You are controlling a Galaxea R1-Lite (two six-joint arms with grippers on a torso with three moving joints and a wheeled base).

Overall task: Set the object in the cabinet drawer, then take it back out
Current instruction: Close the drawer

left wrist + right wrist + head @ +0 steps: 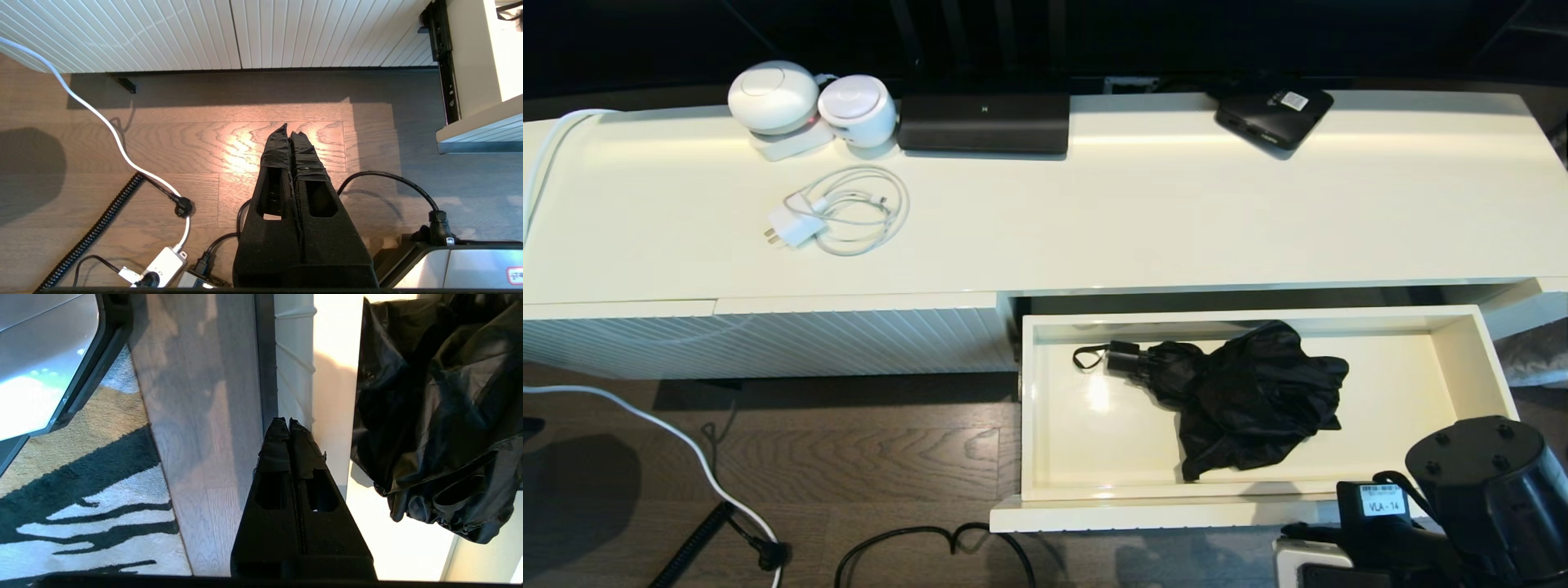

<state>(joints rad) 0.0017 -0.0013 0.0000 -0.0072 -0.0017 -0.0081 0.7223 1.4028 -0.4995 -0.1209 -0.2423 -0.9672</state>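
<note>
My head camera looked forward and down from well above at the cabinet top (1176, 212), the open drawer (1462, 367) and the floor (866, 457). My left wrist camera sat low behind my left gripper (289, 130), facing the floor (184, 143) and the ribbed panel (204, 32); it caught the drawer's corner (478, 134). My right wrist camera looked close past my right gripper (284, 421) at the drawer front (294, 355) and umbrella (441, 416), which the head view shared (1250, 392).
</note>
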